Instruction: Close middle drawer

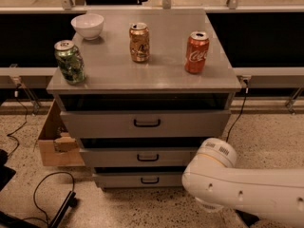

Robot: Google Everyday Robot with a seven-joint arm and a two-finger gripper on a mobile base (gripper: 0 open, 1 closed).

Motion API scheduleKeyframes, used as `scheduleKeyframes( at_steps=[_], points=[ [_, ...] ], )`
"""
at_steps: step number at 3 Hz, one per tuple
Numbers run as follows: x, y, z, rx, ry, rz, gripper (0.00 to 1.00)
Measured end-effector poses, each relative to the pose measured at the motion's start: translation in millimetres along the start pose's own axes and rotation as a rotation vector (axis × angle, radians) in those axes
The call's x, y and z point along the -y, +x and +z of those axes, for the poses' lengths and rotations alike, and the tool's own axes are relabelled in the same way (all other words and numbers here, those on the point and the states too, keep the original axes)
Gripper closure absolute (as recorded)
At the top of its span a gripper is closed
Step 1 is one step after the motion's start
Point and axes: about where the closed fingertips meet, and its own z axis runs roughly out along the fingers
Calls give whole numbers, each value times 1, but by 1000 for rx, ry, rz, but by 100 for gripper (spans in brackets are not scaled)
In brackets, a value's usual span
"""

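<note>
The grey cabinet has three drawers. The middle drawer [142,156] is the low front panel with a small black loop handle [147,157], under the taller top drawer [145,123] and above the bottom drawer [142,179]. A dark gap shows above its front. My white arm [237,189] comes in from the lower right, and its round joint [216,154] sits just right of the middle drawer's front. My gripper is hidden behind the arm, so I do not see it.
On the cabinet top [161,75] stand a white bowl [87,25], a green can [69,61], a tan can [139,42] and a red cola can [196,52]. An open cardboard box [54,144] sits left of the cabinet. Black cables [47,198] lie on the floor.
</note>
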Motion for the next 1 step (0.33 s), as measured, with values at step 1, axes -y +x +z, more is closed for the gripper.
scheduleKeyframes(
  at_steps=[1],
  points=[
    [4, 25, -29, -69, 44, 31, 74]
  ],
)
